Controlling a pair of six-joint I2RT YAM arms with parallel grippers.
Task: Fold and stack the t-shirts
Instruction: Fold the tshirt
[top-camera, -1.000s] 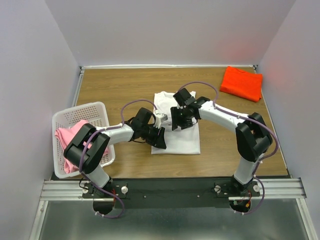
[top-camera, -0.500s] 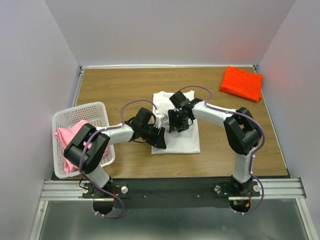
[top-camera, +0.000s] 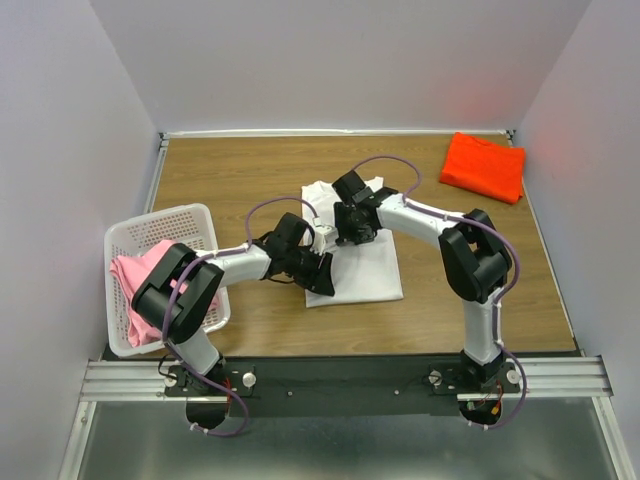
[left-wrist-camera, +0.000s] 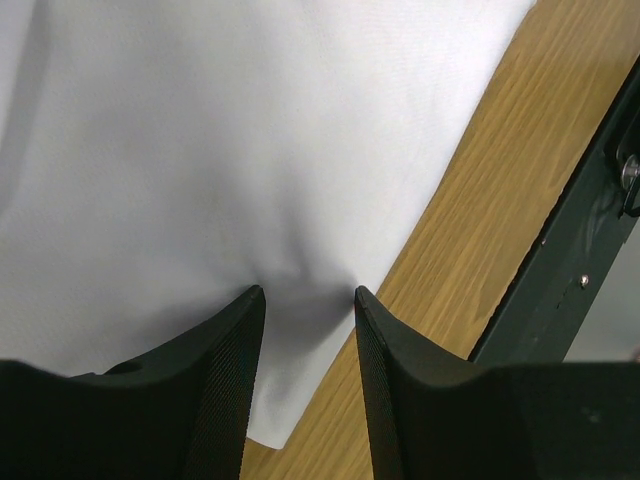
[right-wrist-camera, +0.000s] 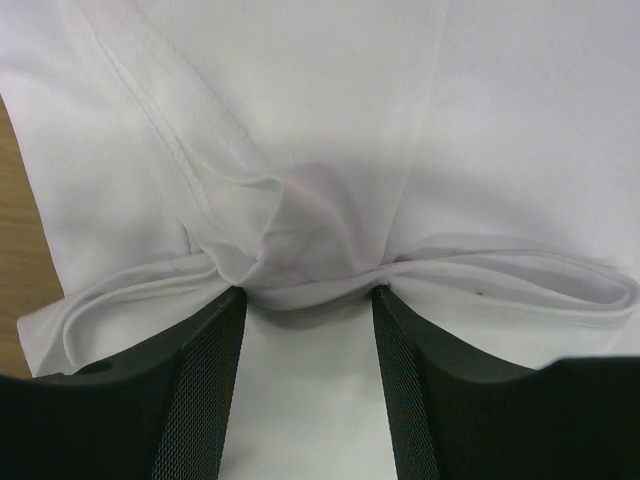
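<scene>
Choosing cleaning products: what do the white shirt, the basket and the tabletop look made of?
The white shirt looks like soft matte cloth: it creases and shows stitched hems. The basket is likely white plastic, given its moulded lattice walls. The tabletop is wood or wood-look laminate, smooth, with brown grain streaks.

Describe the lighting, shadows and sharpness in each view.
Top external: even, soft light, no glare on the table; the orange-red t-shirt tints the wall beside it red. Left wrist: white t-shirt bright and nearly featureless, grey shadow between the left fingers. Right wrist: folds crisp, dark shadow under the bunched cloth between the right fingers.
</scene>
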